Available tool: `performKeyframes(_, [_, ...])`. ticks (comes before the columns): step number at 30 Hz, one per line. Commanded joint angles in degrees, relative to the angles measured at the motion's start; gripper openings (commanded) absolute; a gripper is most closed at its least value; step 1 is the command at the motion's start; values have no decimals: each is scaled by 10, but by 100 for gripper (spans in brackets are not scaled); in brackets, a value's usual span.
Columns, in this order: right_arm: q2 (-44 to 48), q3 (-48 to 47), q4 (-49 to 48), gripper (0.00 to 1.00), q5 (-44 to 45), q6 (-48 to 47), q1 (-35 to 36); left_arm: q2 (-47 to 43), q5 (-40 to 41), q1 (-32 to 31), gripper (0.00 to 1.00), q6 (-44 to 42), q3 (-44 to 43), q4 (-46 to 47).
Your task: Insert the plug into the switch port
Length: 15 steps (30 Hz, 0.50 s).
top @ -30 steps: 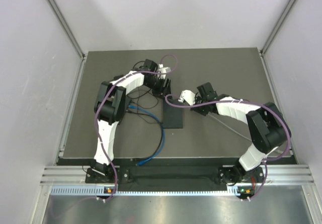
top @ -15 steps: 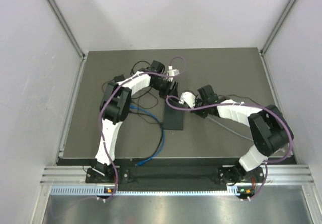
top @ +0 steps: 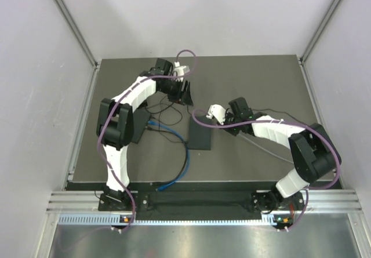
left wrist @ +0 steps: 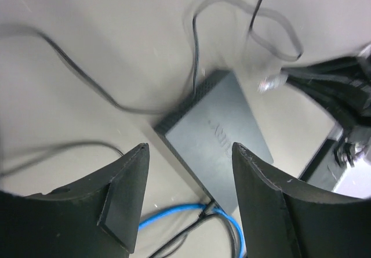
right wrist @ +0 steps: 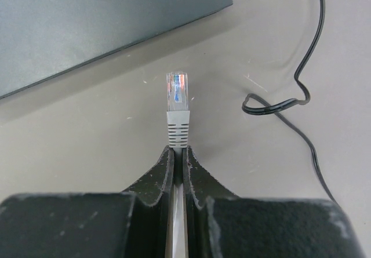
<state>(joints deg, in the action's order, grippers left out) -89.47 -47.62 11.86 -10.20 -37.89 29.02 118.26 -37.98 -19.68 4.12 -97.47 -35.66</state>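
The right gripper (right wrist: 178, 153) has both fingers pressed tight on the grey ribbed boot of the clear-tipped network plug (right wrist: 177, 93). The plug juts straight out past the fingertips and sits just beside the right edge of the flat dark-grey switch box (top: 201, 134), not touching it, with bare dark table mat (top: 261, 84) showing between them. The left gripper (left wrist: 188, 153) stands wide apart and grasps nothing, poised on the far side of the switch box (a blue cable (top: 174, 131) and thin black leads (top: 168, 116) lie at its left).
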Motion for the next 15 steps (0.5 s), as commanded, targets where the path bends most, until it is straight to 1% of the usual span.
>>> performKeyframes(1, [22, 7, -35, 0, -3, -10, 9, 7, -2, -8, 64, 0, 31, -32])
performKeyframes(8, [10, 9, -43, 0, -2, -20, 9, 42, -37, -17, 62, -1, 39, -32])
performKeyframes(15, [15, 18, -34, 0, -25, -20, 13, 87, -73, -46, 61, -22, 10, -31])
